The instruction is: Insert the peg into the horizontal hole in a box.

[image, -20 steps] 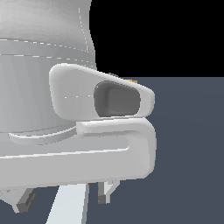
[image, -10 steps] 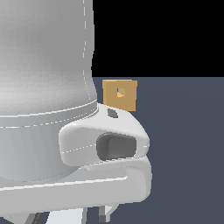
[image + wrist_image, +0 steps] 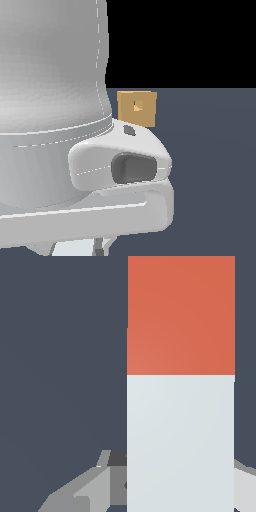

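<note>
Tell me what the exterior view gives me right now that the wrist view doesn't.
Only the exterior view shows the box with its hole, standing on the dark floor beyond the arm's big white body.

Only the wrist view shows the peg's colours, orange-red section above white, and the grey fingers on either side of it.

Both share the dark blue-grey floor; a pale sliver at the exterior view's lower edge may be the peg, though I cannot be sure.
</note>
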Motion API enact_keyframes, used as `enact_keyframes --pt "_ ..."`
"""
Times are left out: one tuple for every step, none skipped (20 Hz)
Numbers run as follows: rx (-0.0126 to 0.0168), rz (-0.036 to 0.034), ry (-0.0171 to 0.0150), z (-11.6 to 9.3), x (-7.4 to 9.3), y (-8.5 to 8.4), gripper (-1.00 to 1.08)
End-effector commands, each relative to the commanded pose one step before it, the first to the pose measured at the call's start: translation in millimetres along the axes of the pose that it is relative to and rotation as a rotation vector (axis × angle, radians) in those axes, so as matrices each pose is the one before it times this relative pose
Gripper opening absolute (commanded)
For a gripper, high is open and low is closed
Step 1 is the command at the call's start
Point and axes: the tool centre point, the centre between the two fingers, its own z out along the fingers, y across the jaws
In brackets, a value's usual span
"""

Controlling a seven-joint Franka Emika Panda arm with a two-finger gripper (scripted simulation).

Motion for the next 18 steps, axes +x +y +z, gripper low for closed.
enact_keyframes --pt "0.00033 -0.00006 -0.00022 0.18 0.01 -0.01 -1.0" --pt "-0.00041 -0.00051 0.00022 -0.26 0.59 0.28 -1.0" --pt "0.0 0.0 0.0 -0.28 0.96 0.47 -1.0" --pt "0.00002 -0.00069 -0.00002 -0.46 1.96 0.96 -1.0" --pt "0.00001 -0.00069 -0.00001 -0.65 2.6 1.27 -1.0" --pt "0.00001 -0.00069 -0.00001 -0.84 3.24 1.59 -1.0" --pt "0.00001 -0.00098 -0.00002 -1.02 4.04 1.98 -1.0" --pt "0.00001 -0.0012 -0.00002 -1.21 4.8 2.35 -1.0" --pt "0.00001 -0.00138 -0.00003 -1.4 5.55 2.72 -1.0" --pt "0.00001 -0.00154 -0.00003 -1.59 6.28 3.08 -1.0" --pt "0.00001 -0.00154 -0.00003 -1.78 6.92 3.41 -1.0" --pt "0.00002 -0.00195 -0.00004 -1.97 7.79 3.83 -1.0" --pt "0.00002 -0.00207 -0.00005 -2.17 8.51 4.2 -1.0" --pt "0.00002 -0.00218 -0.00005 -2.36 9.23 4.56 -1.0" --pt "0.00002 -0.00239 -0.00006 -2.56 10.0 4.96 -1.0" --pt "0.00002 -0.00258 -0.00006 -2.76 10.76 5.35 -1.0" --pt "0.00002 -0.00276 -0.00007 -2.9 11.31 5.64 -1.0" --pt "0.00002 -0.00276 -0.00007 -2.98 11.59 5.8 -1.0"
